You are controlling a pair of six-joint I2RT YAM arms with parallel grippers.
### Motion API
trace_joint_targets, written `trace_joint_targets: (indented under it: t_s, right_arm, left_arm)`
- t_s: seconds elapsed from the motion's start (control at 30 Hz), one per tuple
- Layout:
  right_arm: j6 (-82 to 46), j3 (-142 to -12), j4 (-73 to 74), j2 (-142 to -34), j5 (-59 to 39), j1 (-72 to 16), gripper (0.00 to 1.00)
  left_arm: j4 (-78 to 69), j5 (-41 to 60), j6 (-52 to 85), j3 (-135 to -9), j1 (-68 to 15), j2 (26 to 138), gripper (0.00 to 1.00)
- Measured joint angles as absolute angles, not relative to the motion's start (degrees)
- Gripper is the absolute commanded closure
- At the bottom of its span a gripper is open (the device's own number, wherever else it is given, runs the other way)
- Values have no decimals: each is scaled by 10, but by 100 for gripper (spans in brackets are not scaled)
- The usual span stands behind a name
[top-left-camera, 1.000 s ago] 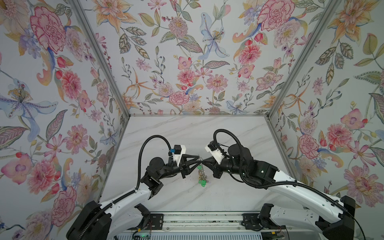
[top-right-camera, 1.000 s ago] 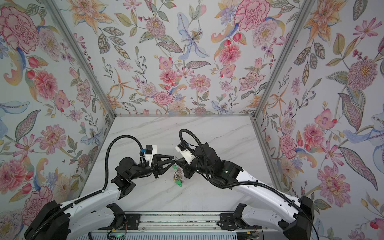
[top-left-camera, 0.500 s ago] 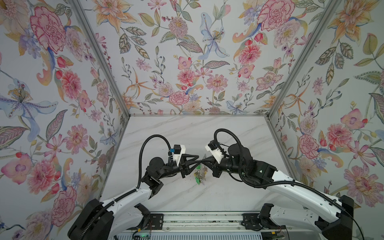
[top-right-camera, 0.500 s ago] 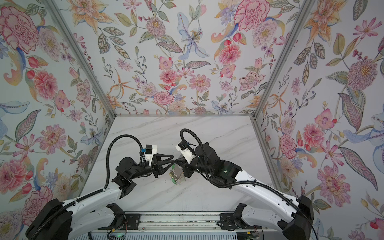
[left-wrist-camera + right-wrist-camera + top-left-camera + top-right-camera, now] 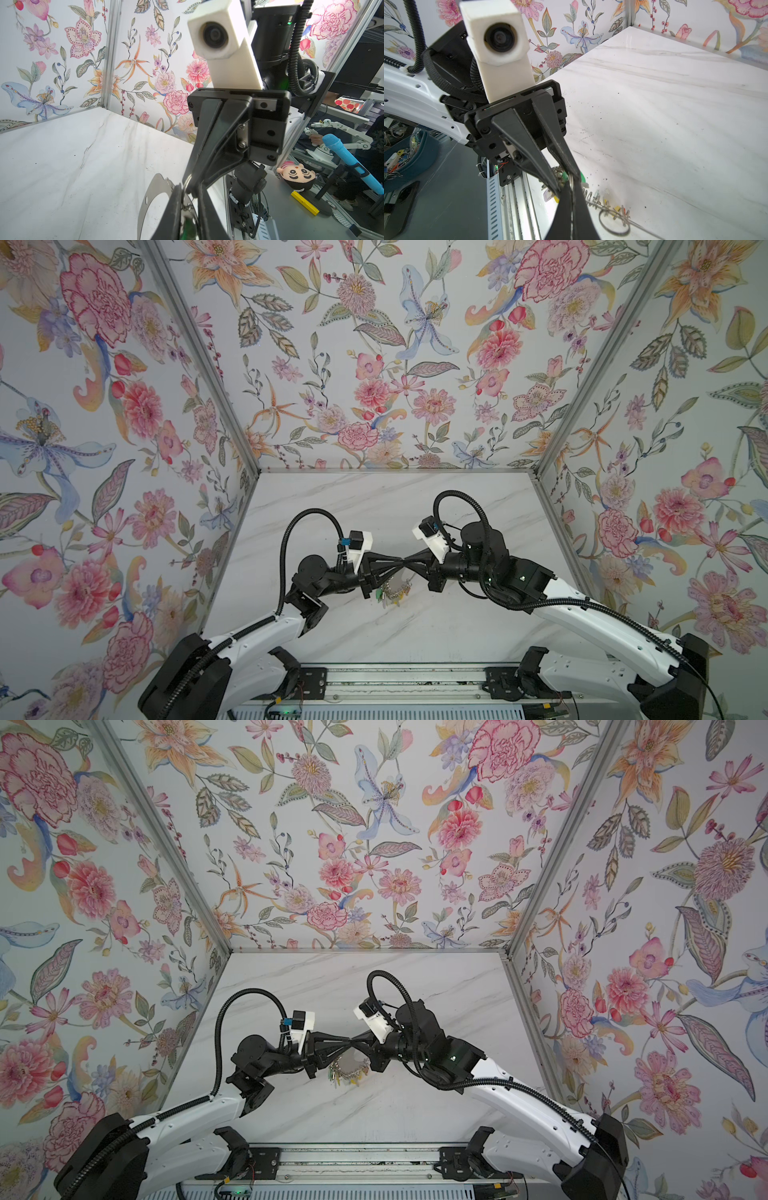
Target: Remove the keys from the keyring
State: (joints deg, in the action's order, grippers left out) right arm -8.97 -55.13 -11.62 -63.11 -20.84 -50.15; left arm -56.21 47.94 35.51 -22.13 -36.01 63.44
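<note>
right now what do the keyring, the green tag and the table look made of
keyring: thin sheet metal, dull grey sheen, small punched holes. green tag: probably plastic, bright even colour. table: white with grey veins, marble look, glossy; could be stone or a printed laminate.

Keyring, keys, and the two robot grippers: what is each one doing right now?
right gripper: jaws shut on the rim of the keyring.
left gripper: jaws nearly shut at a small metal ring on the keyring; grip unclear.
keyring: held up off the table, hanging.
keys: on the keyring, dangling.
</note>
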Motion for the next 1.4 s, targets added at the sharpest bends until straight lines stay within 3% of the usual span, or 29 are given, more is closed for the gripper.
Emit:
trace_joint_targets:
  t_s: [0.2, 0.47, 0.63, 0.8, 1.1, 1.4]
  right_arm:
    - [-90, -546, -117, -625, -221, -497, 100]
    - [-95, -546, -117, -625, -227, -496, 99]
    - [-99, -548, -121, -627, -240, -496, 91]
    - [-106, -609, -172, -659, -249, -490, 76]
    - [-90, -760, -334, -735, -229, -483, 75]
    - [-58, -784, -440, -798, -216, -491, 78]
  left_arm:
    - [-559, 478, 354, -222, -360, 634, 100]
    - [-555, 478, 350, -222, -360, 633, 100]
    - [-528, 475, 335, -222, -360, 613, 100]
    - [-481, 472, 309, -222, -360, 606, 100]
    - [-400, 461, 266, -229, -360, 606, 100]
    - [-338, 459, 219, -254, -360, 611, 100]
